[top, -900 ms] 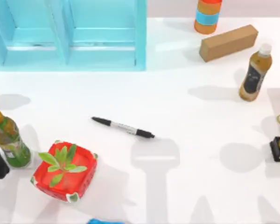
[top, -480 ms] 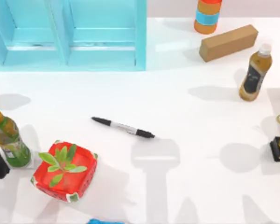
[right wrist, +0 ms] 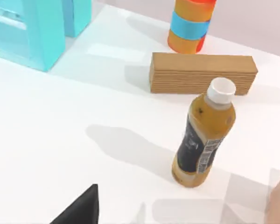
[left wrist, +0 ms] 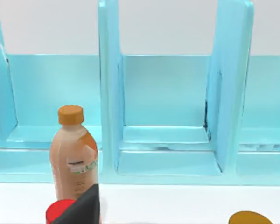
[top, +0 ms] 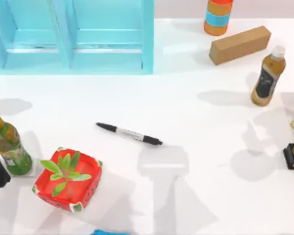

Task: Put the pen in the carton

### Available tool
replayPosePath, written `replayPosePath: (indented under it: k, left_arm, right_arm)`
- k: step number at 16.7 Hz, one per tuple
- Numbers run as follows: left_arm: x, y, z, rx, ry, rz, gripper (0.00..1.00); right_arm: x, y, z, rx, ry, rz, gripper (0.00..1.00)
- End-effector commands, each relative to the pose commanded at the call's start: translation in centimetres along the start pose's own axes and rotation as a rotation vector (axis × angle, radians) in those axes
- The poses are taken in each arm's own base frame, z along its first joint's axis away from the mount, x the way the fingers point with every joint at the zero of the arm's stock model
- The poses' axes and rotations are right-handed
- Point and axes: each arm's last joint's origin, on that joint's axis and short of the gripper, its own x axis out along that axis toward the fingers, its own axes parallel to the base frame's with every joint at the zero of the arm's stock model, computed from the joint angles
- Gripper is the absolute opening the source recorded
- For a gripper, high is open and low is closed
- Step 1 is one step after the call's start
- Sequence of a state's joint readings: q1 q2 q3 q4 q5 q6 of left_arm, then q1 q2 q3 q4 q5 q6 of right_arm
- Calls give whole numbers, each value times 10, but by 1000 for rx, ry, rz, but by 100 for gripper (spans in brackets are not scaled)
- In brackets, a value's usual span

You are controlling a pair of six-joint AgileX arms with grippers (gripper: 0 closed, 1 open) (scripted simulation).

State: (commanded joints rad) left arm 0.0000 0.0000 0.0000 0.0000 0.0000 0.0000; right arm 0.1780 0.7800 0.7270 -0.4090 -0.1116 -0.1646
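One pen (top: 129,133) lies fully exposed on the table (top: 196,147).

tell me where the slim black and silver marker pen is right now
In the top view the slim black and silver marker pen lies flat on the white table, left of centre, just up-right of the red carton.

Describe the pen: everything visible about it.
The pen is a slim marker with a black cap, a black end and a silver-grey middle barrel bearing small dark print. It lies flat on the white table, near the middle, slanted so that one black end points toward the top view's upper left and the other toward its lower right. Nothing touches it but the table. The red carton sits apart from it, toward the lower left.
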Motion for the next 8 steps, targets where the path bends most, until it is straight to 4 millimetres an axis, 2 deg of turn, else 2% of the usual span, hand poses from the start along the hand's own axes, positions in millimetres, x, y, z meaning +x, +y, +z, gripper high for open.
replayPosePath:
  k: [2, 4, 6, 8]
  left_arm:
    - [0, 0, 0, 0, 0, 0, 100]
    - [0, 0, 0, 0, 0, 0, 100]
    - [0, 0, 0, 0, 0, 0, 100]
    - [0, 0, 0, 0, 0, 0, 100]
  right_arm:
    - [24, 3, 35, -52, 107, 92, 100]
    - [56, 10, 66, -106, 216, 189, 100]
    - [96, 22, 90, -161, 323, 289, 100]
    - [139, 39, 105, -215, 426, 389, 100]
